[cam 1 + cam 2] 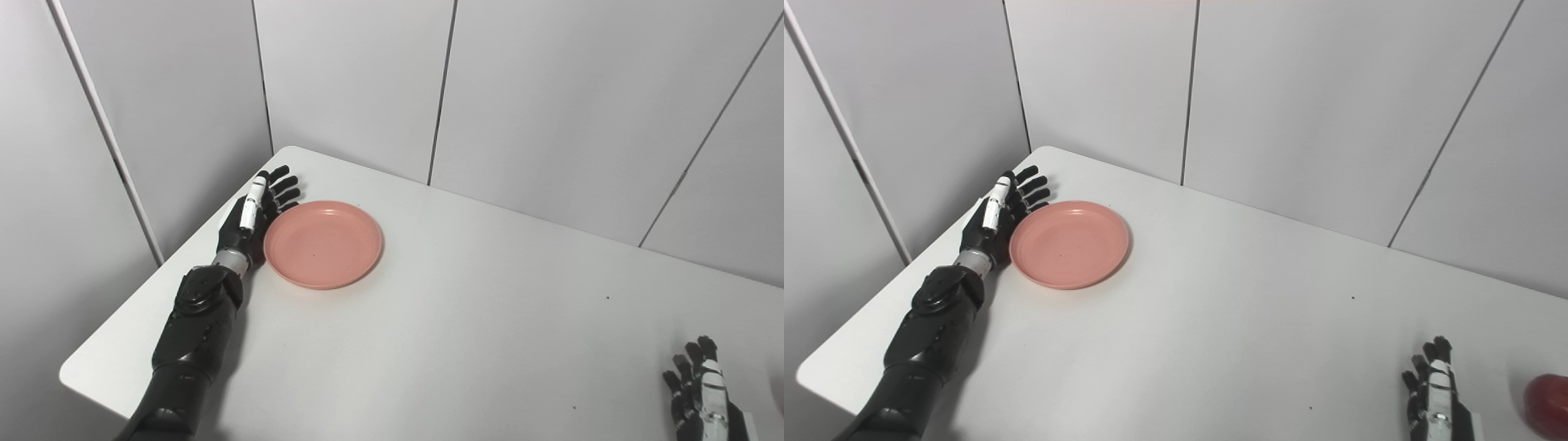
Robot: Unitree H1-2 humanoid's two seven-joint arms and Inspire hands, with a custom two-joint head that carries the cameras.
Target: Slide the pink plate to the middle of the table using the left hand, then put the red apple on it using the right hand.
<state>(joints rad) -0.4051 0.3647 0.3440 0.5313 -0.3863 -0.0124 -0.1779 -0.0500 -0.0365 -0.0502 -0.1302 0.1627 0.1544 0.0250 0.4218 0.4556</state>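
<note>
The white table (465, 318) carries the pink plate (323, 244) near its far left corner. The left hand (254, 214) lies flat, fingers spread, against the plate's left rim. The right hand (1434, 392) rests spread and empty, the red apple (1546, 397) just beside it.

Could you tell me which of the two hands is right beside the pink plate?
The left hand, open against the plate's left rim. The right hand rests open far off at the near right, beside the apple.
</note>
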